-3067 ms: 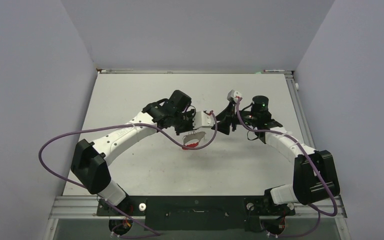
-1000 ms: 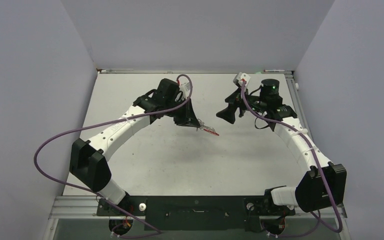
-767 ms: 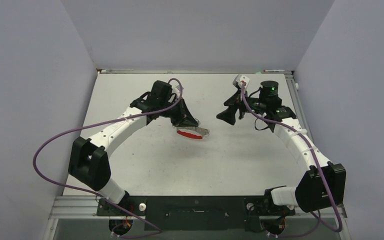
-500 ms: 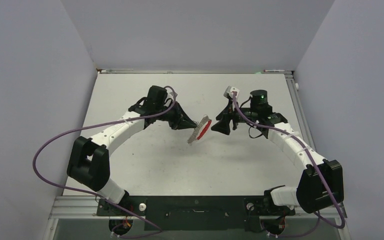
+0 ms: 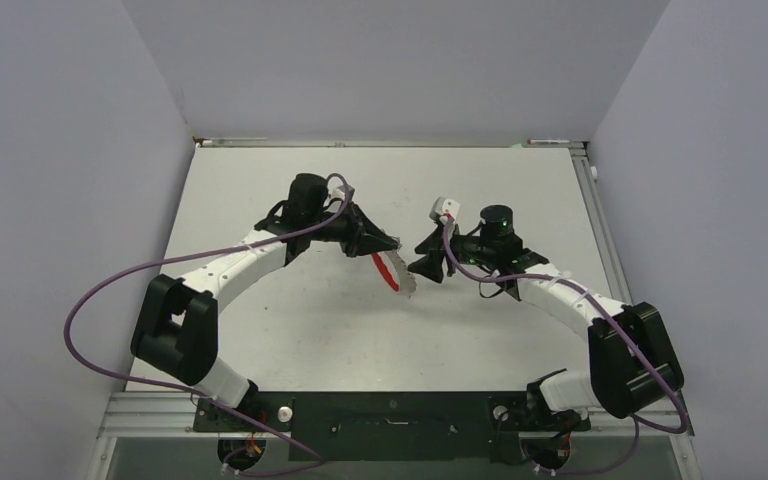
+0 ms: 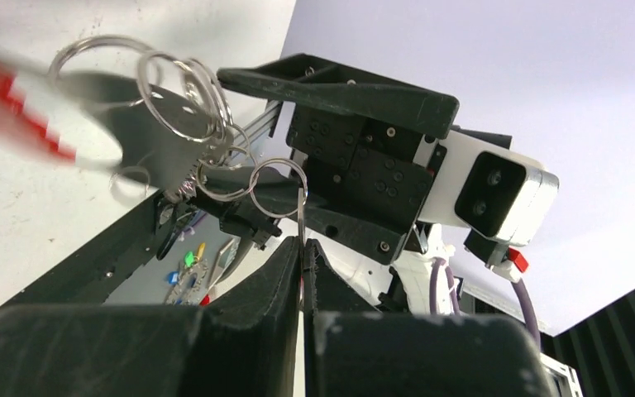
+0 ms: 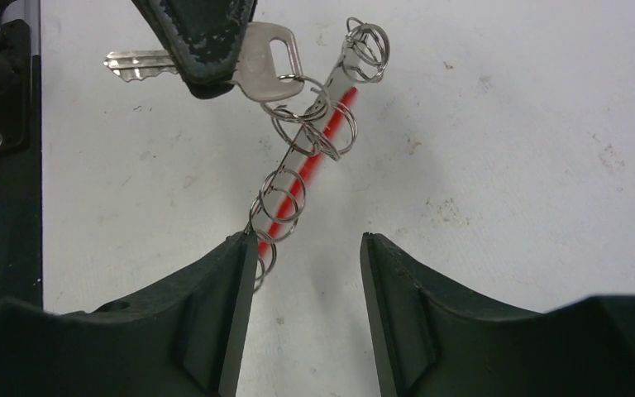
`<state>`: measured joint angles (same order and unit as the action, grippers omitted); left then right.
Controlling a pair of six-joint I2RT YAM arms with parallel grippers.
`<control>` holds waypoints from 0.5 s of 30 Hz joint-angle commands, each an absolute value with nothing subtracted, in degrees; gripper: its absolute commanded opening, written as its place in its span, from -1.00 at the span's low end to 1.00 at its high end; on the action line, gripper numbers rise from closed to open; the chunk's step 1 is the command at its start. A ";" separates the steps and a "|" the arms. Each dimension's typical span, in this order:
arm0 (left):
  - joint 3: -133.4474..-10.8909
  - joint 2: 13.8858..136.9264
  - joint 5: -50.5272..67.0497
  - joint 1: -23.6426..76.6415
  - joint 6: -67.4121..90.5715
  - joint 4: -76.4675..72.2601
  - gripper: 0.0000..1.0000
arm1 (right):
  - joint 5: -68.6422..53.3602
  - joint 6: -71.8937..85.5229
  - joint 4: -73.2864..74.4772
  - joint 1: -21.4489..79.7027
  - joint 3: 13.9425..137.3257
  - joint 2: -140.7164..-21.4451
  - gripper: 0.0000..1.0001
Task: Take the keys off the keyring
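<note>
Right end effector (image 7: 306,241) sits closer to the left one than a second ago; fingers apart, lowest rings against one finger. Left end effector (image 6: 302,248) is clamped on a key (image 7: 258,59); keyring (image 7: 310,124) and red strap (image 5: 390,272) dangle over the table (image 5: 260,190).

Plain pale lilac walls (image 5: 60,150) enclose a scuffed white table (image 5: 300,335) edged by metal rails (image 5: 150,410).
</note>
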<state>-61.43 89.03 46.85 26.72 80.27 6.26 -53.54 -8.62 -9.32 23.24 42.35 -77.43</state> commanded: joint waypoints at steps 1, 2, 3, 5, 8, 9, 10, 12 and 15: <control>-61.44 86.01 50.24 26.28 82.02 -0.09 -1.00 | -55.54 -9.73 -24.82 23.53 42.21 -78.66 -0.02; -61.36 86.08 50.59 26.28 82.07 -1.12 -1.00 | -55.91 -9.60 -25.61 23.61 42.38 -78.80 -0.03; -61.28 86.12 50.79 26.28 82.20 -1.55 -1.00 | -56.21 -9.65 -26.08 23.76 42.67 -78.94 -0.03; -61.35 86.26 51.24 26.24 82.21 -2.16 -1.00 | -56.88 -10.18 -26.35 23.82 43.32 -79.09 -0.03; -61.43 86.61 52.12 26.25 82.21 -3.03 -1.00 | -57.66 -12.42 -24.07 23.82 44.57 -79.32 -0.05; -61.46 86.70 52.38 26.26 82.23 -3.14 -1.00 | -57.84 -12.96 -23.55 23.82 44.90 -79.36 -0.05; -61.36 86.70 52.49 26.23 82.30 -3.48 -1.00 | -57.95 -13.16 -23.39 23.82 45.05 -79.28 -0.06; -61.20 86.73 52.56 26.28 82.65 -4.03 -1.00 | -58.19 -13.19 -23.49 23.86 45.17 -79.28 -0.07; -60.88 86.75 52.86 26.28 83.40 -5.12 -1.00 | -58.87 -13.29 -24.00 23.90 44.88 -79.26 -0.08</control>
